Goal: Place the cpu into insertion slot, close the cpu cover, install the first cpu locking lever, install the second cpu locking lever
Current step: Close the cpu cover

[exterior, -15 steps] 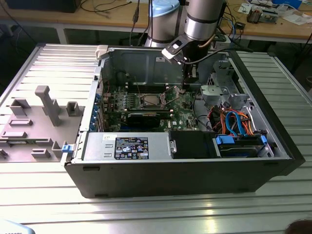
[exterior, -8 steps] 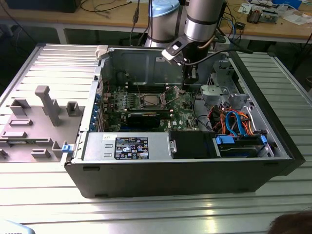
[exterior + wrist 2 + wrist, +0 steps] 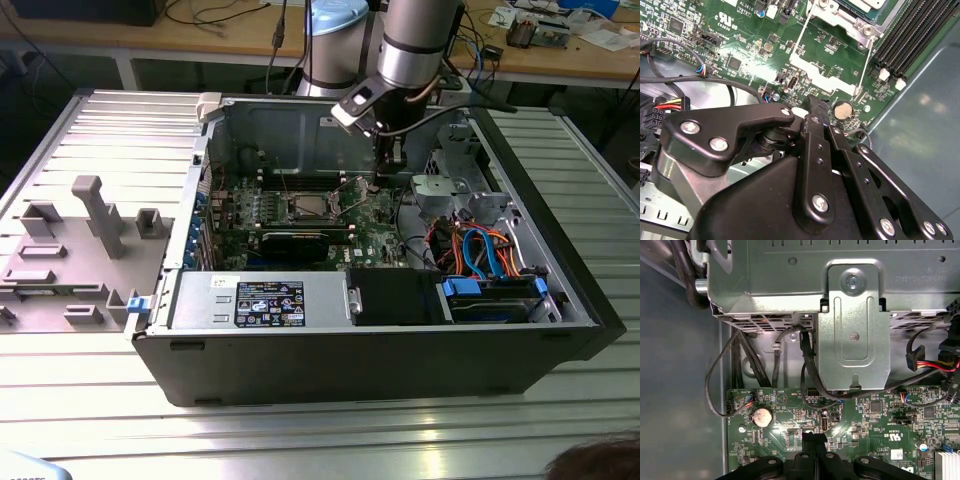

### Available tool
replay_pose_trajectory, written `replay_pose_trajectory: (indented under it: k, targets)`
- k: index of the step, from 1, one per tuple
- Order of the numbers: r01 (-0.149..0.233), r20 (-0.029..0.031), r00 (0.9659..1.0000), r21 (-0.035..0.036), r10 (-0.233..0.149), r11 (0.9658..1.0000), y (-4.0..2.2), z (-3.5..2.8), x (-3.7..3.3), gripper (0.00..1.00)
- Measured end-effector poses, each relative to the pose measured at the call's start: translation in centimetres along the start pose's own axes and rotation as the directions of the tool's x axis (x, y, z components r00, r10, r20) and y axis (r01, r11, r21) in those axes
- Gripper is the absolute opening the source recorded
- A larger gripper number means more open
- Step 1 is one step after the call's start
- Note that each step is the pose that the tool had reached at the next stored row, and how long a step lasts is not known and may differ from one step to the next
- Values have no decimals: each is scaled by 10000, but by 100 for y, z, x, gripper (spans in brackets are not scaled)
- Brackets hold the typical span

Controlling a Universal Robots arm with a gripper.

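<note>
Deep inside the open computer case (image 3: 350,365), my pincer (image 3: 393,170) hangs over the green board (image 3: 740,40). Its black fingers (image 3: 808,442) are pressed together, and I can see nothing between them. Just beside the tips sits a round coin battery (image 3: 842,109). Well apart from the pincer, toward the exterior view's left, lies the insertion slot (image 3: 323,206), with the cpu (image 3: 305,208) showing its grey face inside. Thin wire levers (image 3: 865,62) reach from the slot toward the tips.
</note>
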State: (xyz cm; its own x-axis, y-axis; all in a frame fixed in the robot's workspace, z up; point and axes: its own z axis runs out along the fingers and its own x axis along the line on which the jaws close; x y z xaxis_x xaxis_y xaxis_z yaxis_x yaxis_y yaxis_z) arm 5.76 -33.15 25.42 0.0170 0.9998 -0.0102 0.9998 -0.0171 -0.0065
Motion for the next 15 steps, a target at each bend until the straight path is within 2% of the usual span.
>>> replay_pose_trajectory:
  k: [15]
  targets:
    - [0, 0, 10000, 0, 0, 10000, 1, 39, 0, 11]
